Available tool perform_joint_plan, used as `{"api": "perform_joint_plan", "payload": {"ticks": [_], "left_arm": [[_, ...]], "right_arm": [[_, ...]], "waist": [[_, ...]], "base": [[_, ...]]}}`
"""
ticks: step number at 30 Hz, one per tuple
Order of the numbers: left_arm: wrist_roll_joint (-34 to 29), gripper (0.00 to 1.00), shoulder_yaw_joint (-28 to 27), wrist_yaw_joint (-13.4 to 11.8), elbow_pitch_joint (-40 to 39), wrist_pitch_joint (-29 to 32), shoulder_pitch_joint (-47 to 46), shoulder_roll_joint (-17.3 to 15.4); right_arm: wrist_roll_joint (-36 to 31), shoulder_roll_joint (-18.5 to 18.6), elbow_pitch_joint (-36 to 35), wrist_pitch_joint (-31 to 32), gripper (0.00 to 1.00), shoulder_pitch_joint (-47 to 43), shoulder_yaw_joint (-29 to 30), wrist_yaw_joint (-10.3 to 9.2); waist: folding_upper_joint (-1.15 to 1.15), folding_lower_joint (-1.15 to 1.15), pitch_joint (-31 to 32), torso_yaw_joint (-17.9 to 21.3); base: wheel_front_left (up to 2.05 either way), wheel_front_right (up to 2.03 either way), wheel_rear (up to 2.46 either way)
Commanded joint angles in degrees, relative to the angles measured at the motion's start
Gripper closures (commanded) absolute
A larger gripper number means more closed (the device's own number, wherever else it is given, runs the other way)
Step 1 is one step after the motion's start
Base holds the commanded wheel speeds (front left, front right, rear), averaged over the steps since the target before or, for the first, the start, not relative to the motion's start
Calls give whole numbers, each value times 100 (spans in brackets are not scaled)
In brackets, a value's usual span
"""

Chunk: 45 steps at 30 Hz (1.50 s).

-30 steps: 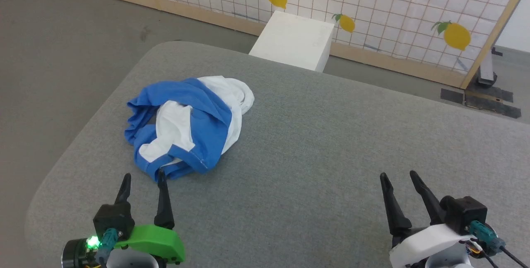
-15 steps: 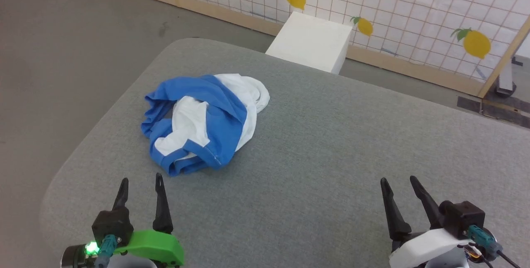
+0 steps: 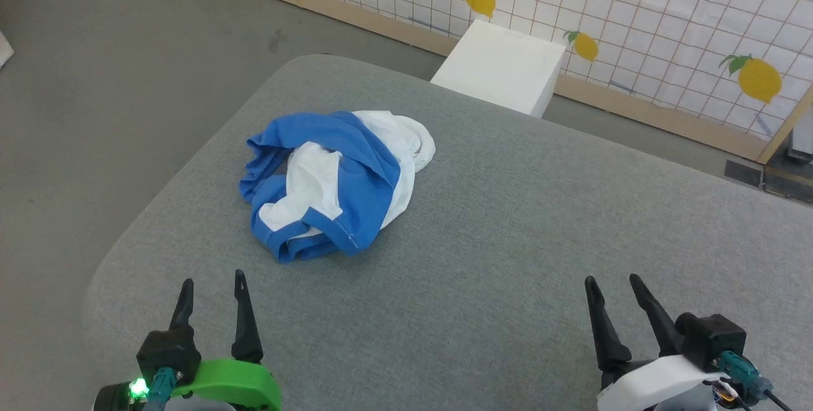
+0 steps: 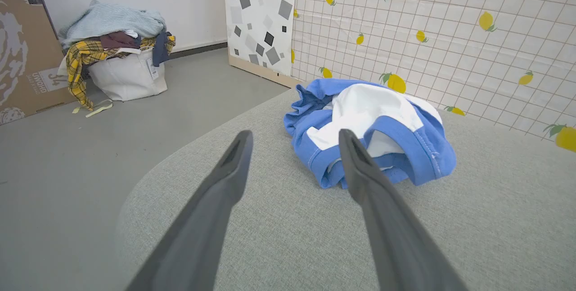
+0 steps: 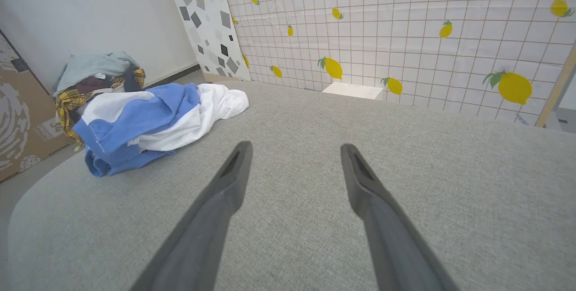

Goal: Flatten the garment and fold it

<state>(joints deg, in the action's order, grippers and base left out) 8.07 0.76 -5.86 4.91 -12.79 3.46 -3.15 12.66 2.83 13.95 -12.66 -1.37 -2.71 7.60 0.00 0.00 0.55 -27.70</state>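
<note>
The garment [image 3: 330,182] lies crumpled in a blue and white heap on the left half of the grey table [image 3: 508,220]. It also appears in the left wrist view, the garment [image 4: 373,133] just beyond the fingertips, and at the left of the right wrist view, the garment [image 5: 148,120]. My left gripper [image 3: 213,277] stands open at the lower left, short of the heap's near edge, nothing between its fingers. My right gripper [image 3: 613,281] is open at the lower right over bare table, far from the garment. Both sets of fingers [image 4: 234,165] [image 5: 234,169] hover above the cloth surface.
A white box [image 3: 502,68] stands on the floor behind the table, before a lemon-print screen [image 3: 635,11]. A white laundry basket [image 4: 126,75] piled with clothes sits on the floor to the left. The table's rounded left corner [image 3: 120,252] is near my left gripper.
The head camera has turned, shifting the whole scene to the right. The garment lies as before. Both grippers stay open; the left one now sits farther from the heap in the picture.
</note>
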Motion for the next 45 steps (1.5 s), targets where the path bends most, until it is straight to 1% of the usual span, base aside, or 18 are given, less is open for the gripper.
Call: {"api": "perform_joint_plan", "payload": {"ticks": [1, 8, 12, 14, 16, 19, 21, 25, 27, 29, 31, 33, 35, 37, 38, 39, 42, 45], "left_arm": [[2, 0, -1, -24, 25, -71, 24, 24], [38, 0, -22, 42, 124, -154, -102, -2], [214, 0, -7, 262, 367, -100, -551, -108], [383, 0, -5, 420, 525, 119, -1016, -163], [529, 0, 23, 589, 733, 487, -1574, -232], [814, 0, 54, 814, 1240, 1306, -2516, -315], [916, 0, 116, 877, 1667, 1985, -3094, -383], [1142, 0, 149, 811, 2532, 3431, -3957, -449], [1101, 0, 246, 751, 2940, 4115, -4201, -558], [1075, 0, 294, 680, 3247, 4579, -4337, -643], [1056, 0, 308, 569, 3545, 4940, -4363, -716], [1024, 0, 283, 415, 3781, 5087, -4304, -800], [1072, 0, 222, 341, 3950, 5071, -4192, -813], [1090, 0, 182, 284, 4058, 4908, -4082, -819], [1079, 46, 176, 268, 4078, 4785, -4046, -832], [1089, 100, 127, 227, 4069, 4543, -4015, -839], [1104, 100, 82, 236, 4098, 4112, -3998, -860], [1099, 100, 88, 378, 3927, 3436, -4182, -852]], "right_arm": [[67, 4, 46, -65, 0, -83, -11, -10], [162, 5, 133, -152, 0, -90, -38, -10], [186, 5, 141, -190, 0, -86, -57, -11], [167, 5, 115, -185, 0, -82, -45, -11], [109, 5, 63, -138, 0, -69, -11, -11], [0, 5, -52, -22, 0, -1, 56, -11], [-82, 5, -147, 54, 0, 49, 116, -11], [-248, 5, -368, 219, 0, 154, 211, -11], [-302, 5, -465, 279, 0, 197, 259, -11], [-339, 5, -547, 317, 0, 217, 317, -11], [-356, 5, -612, 343, 0, 231, 360, -11], [-365, 5, -661, 359, 0, 250, 360, -11], [-357, 5, -692, 353, 0, 266, 378, -11], [-344, 5, -701, 336, 0, 267, 407, -11], [-338, 5, -695, 333, 0, 272, 409, -11], [-330, 5, -676, 327, 0, 288, 405, -11], [-284, 5, -613, 286, 0, 323, 345, -11], [-189, 5, -505, 213, 0, 343, 273, -11]], "waist": [[0, 0, 3, -13], [0, 0, 39, -32], [0, 0, 1, 5], [0, 0, -69, 40], [0, 0, -158, 125], [0, 0, -398, 330], [0, 0, -571, 470], [0, 0, -944, 803], [0, 0, -1096, 975], [0, 0, -1231, 1112], [0, 0, -1338, 1220], [0, 0, -1424, 1325], [0, 0, -1473, 1395], [0, 0, -1484, 1417], [0, 0, -1479, 1426], [0, 0, -1459, 1433], [0, 0, -1344, 1443], [0, 0, -1157, 1446]], "base": [[0, 0, 0], [0, 0, 0], [0, 0, 0], [0, 0, 0], [0, 0, 0], [0, 0, 0], [0, 0, 0], [0, 0, 0], [0, 0, 0], [0, 0, 0], [0, 0, 0], [0, 0, 0], [0, 0, 0], [0, 0, 0], [0, 0, 0], [0, 0, 0], [0, 0, 0], [0, 0, 0]]}}
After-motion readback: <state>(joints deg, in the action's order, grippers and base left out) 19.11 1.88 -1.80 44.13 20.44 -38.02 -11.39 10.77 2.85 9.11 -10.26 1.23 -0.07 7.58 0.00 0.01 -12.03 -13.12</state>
